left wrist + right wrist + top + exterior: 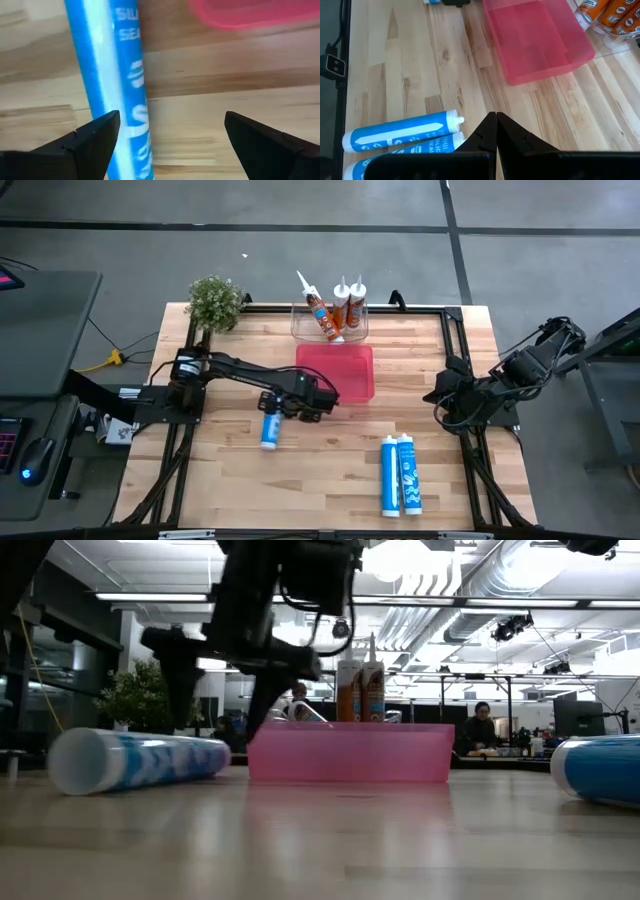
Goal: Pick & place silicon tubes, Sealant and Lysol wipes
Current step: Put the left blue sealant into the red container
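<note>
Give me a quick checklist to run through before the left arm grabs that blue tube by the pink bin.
1. Left gripper fingers open: ok, spread wide in the left wrist view.
2. Blue tube between the fingers: not ok, it lies at one finger's edge, off centre.
3. Tube lying flat on the table: ok.
4. Pink bin empty: ok.
5. Right gripper out of the way: ok, parked at the right edge, fingers shut.
6. The other two blue tubes out of the way: ok.
</note>
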### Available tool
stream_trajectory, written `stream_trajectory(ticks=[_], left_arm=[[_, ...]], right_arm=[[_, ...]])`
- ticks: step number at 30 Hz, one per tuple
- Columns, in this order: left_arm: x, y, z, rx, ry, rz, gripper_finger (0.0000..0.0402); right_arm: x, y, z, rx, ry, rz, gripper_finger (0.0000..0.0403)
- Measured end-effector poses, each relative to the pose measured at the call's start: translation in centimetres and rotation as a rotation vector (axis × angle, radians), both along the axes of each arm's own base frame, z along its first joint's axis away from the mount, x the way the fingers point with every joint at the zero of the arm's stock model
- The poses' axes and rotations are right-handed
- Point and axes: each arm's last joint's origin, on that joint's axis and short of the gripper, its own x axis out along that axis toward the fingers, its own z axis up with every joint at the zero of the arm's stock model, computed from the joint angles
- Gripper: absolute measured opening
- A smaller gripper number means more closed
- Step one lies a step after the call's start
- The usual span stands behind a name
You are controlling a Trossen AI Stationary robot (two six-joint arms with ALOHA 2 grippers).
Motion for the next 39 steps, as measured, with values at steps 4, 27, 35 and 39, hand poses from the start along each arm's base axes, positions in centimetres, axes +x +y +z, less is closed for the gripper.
stream_trajectory(ticks=[4, 27, 35, 39], left_arm=[[-0.4, 0.1, 0.1, 0.03, 0.006, 0.02, 0.0355], [-13.3, 1.5, -0.9, 0.107, 0.208, 0.28, 0.0355], [-17.8, 3.0, -3.5, 0.049, 0.262, 0.325, 0.0355], [-18.7, 3.5, -4.5, 0.007, 0.266, 0.326, 0.0355]], right_arm=[[0.0, 0.0, 0.0, -0.002, -0.001, 0.001, 0.0], [0.0, 0.0, 0.0, 0.007, -0.012, -0.032, 0.0], [0.0, -0.1, 0.0, 0.021, -0.018, -0.055, 0.0], [0.0, -0.1, 0.0, 0.037, -0.023, -0.078, 0.0]])
